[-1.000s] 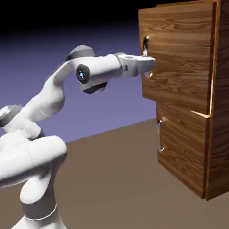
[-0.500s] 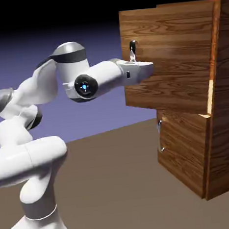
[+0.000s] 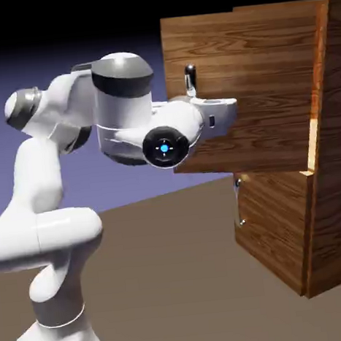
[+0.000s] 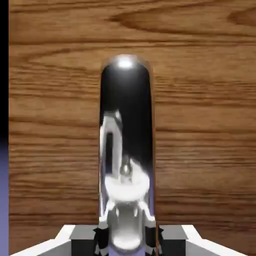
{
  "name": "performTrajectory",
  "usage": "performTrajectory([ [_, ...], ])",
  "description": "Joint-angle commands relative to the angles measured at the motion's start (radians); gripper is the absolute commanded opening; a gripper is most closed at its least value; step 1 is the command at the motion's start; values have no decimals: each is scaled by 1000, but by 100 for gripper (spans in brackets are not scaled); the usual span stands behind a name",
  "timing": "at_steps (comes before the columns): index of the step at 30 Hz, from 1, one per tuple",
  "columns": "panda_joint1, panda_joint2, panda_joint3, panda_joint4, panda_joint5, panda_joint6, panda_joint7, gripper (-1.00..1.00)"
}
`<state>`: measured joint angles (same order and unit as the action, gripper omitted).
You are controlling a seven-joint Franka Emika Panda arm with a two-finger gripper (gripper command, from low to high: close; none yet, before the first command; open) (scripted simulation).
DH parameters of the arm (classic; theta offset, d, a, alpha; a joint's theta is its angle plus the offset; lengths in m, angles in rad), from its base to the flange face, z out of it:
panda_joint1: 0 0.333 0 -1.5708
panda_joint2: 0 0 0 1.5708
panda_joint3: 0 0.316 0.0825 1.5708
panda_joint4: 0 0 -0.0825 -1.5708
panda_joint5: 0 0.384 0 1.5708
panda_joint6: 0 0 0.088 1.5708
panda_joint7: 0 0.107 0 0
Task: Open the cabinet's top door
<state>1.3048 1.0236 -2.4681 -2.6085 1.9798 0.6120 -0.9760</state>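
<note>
Gripper (image 3: pixel 213 110) first, since it governs everything else: we read its jaws as fully closed around the silver bar handle (image 4: pixel 126 150), which in the hand view fills the space between the two grey fingertips (image 4: pixel 80 239) and mirrors them in its polished face. We judge that this clamp is what lets the arm draw the panel outward by its handle.

From the largest item down, we note the cabinet (image 3: pixel 333 150), a tall wood-grain box standing at the table's (image 3: pixel 176 275) right side, its base on the brown surface. The white arm (image 3: pixel 124 112) rises from the table's lower left corner and reaches right, folded at the elbow so that the hand meets the panel roughly level.

Next comes the top door (image 3: pixel 264 47), standing out from the cabinet front with its free edge toward the robot; we take it as partly open, the lighter orange edge (image 3: pixel 314 141) showing where it has left the carcass. The lower panel (image 3: pixel 274 229) beneath lies flush and shut, its small handle (image 3: pixel 239 203) untouched.

Smallest is the handle's upper end (image 3: pixel 190 76), which projects above the hand in the exterior view.
</note>
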Motion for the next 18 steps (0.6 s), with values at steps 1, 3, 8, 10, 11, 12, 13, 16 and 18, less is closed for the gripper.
performTrajectory([
  [1,-36,-36,15,31,-34,-37,-34,-100],
  [3,-109,-104,53,96,-104,-104,-103,-100],
  [8,-281,-263,180,276,-282,-214,-270,-100],
  [10,-342,-323,239,349,-351,-236,-327,-100],
  [11,-372,-353,270,385,-384,-243,-352,-100],
  [12,-401,-384,304,421,-417,-247,-376,-100],
  [13,-431,-416,339,458,-450,-249,-397,-100],
  [16,-517,-504,448,554,-533,-245,-442,-100],
  [18,-572,-553,520,607,-576,-238,-457,-100],
])
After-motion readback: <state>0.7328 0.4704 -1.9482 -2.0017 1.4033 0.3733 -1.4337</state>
